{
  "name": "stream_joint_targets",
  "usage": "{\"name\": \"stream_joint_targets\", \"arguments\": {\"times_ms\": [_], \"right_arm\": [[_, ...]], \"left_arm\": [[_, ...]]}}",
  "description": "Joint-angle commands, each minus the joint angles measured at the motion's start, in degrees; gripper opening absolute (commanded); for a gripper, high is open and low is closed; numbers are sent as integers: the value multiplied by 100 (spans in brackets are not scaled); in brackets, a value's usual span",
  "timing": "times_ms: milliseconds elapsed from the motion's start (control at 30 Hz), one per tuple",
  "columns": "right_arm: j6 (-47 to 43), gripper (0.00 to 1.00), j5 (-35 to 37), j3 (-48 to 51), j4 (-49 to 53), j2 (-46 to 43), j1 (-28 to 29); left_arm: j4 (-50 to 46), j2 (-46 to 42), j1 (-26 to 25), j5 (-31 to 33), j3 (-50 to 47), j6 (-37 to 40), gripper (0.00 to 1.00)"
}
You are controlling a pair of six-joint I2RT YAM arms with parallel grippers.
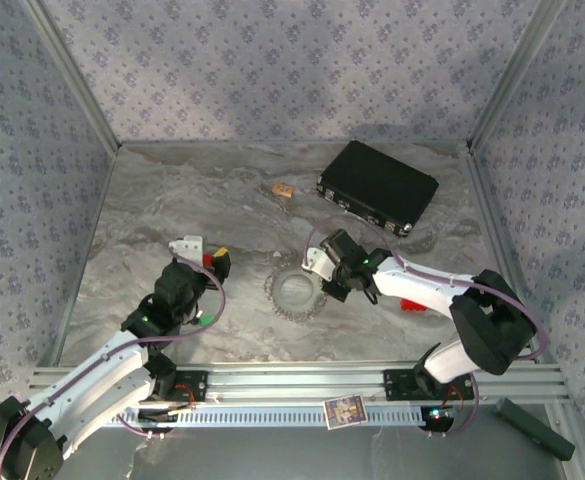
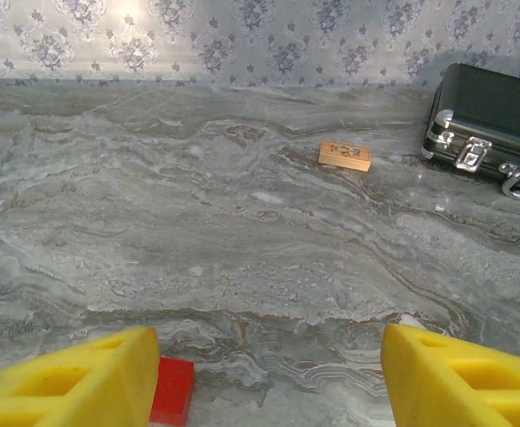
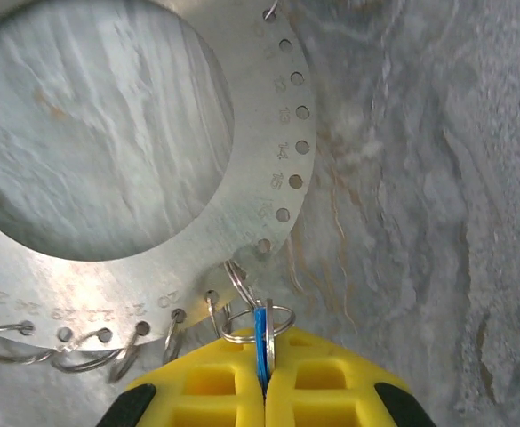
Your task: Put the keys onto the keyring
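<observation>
The keyring (image 3: 242, 191) is a flat silvery disc with a wide hollow centre and numbered holes along its rim, several of them carrying small split rings. It lies on the marble table between the arms (image 1: 297, 293). My right gripper (image 3: 264, 381) is shut on a blue key (image 3: 260, 342), held edge-on at the disc's rim. A small wire ring (image 3: 258, 322) around the key's tip links to a split ring on the disc. From above, the right gripper (image 1: 336, 284) sits at the keyring's right edge. My left gripper (image 2: 268, 382) is open over bare table, left of the keyring (image 1: 202, 253).
A red block (image 2: 172, 389) lies beside the left finger. A small wooden block (image 2: 345, 156) and a black latched case (image 2: 495, 120) sit at the back right. Patterned walls enclose the table; an aluminium rail (image 1: 292, 382) runs along the near edge.
</observation>
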State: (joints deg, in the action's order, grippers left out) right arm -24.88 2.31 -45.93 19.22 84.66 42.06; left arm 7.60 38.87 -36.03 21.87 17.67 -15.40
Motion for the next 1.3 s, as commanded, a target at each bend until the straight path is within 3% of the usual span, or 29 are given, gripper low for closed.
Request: {"name": "stream_joint_targets", "arguments": {"times_ms": [0, 300, 500, 700, 900, 1267], "right_arm": [[-253, 8, 530, -172, 417, 174, -23], [80, 33, 1193, -433, 528, 367, -139], [867, 40, 449, -378, 375, -363, -362], [2195, 36, -749, -424, 1099, -651, -82], [2910, 31, -331, -967, 2374, -47, 515], [2904, 27, 276, -1310, 2517, 742, 846]], "left_arm": [[163, 57, 35, -77, -9, -133, 66], [45, 417, 133, -356, 172, -219, 66], [-204, 819, 149, -693, 472, -338, 66], [-391, 1457, 181, -1041, 850, -557, 67], [-467, 1929, 190, -1232, 1113, -840, 67], [-524, 1954, 190, -1313, 1151, -790, 67]]}}
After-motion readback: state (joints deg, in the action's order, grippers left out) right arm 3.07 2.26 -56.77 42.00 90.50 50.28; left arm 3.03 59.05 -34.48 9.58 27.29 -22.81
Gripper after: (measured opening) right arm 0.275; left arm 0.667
